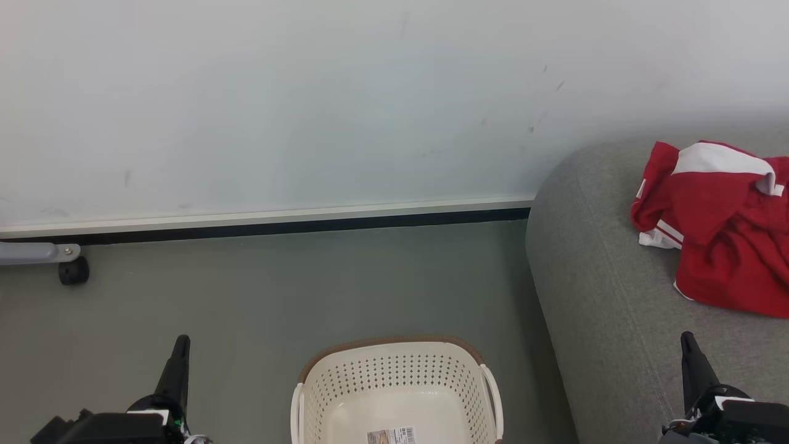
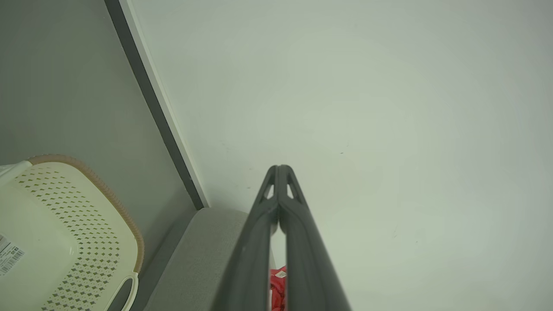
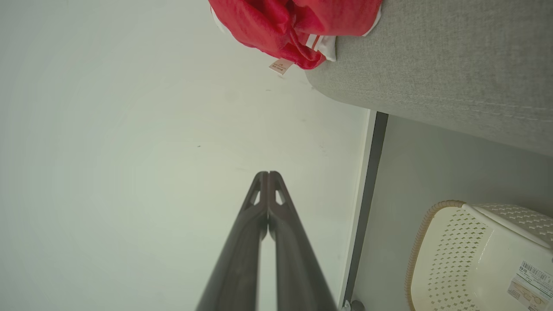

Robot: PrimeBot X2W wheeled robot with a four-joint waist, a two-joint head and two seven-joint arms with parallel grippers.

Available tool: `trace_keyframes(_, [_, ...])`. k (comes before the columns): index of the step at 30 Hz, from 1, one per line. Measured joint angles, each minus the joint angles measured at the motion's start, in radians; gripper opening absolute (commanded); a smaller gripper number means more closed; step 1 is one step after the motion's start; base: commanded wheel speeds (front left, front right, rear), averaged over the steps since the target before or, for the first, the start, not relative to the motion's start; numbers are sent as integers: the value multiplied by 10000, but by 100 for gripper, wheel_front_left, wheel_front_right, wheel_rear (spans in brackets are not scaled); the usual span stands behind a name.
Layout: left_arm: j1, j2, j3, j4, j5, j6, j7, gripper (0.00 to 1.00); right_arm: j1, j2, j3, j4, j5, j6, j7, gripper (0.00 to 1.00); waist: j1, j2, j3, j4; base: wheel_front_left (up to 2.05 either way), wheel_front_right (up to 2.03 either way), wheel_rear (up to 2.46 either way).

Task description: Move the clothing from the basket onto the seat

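A crumpled heap of red sports clothing with white stripe trim [image 1: 721, 228] is seen lying on the large seat upholstered in light grey woven fabric [image 1: 604, 296], near its rounded back corner by the pale wall [image 1: 308, 92]. The heap is cut off by the right edge of the head view, so its full extent is not shown. Whether one garment or two are bunched there cannot be told, and no numerals can be made out among the folds. In the right wrist view a small sewn-in tag is seen hanging from the red fabric; its print is too small to read.

The oval cream plastic laundry basket with perforated sides and a brown woven-look rim [image 1: 394, 376] is stood on the grey-green floor [image 1: 277, 290], just beside the seat. Its near half is cut off by the bottom edge. A barcode label [image 1: 392, 436] is seen on its pale bottom, partly cropped.

The left gripper [image 1: 182, 340] and the right gripper [image 1: 687, 338] are each held with the two dark fingers pressed together at the tips, the right one over the seat.

A black castor on a grey leg [image 1: 73, 271] is partly cropped at the left edge.
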Motion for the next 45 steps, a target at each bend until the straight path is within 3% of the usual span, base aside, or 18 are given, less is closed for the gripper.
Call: trace_keyframes(45, [0, 0, -2, 6, 0, 0, 0, 0, 0, 2, 0, 0, 0, 0, 0, 0, 0, 1, 0, 0, 0, 0, 0])
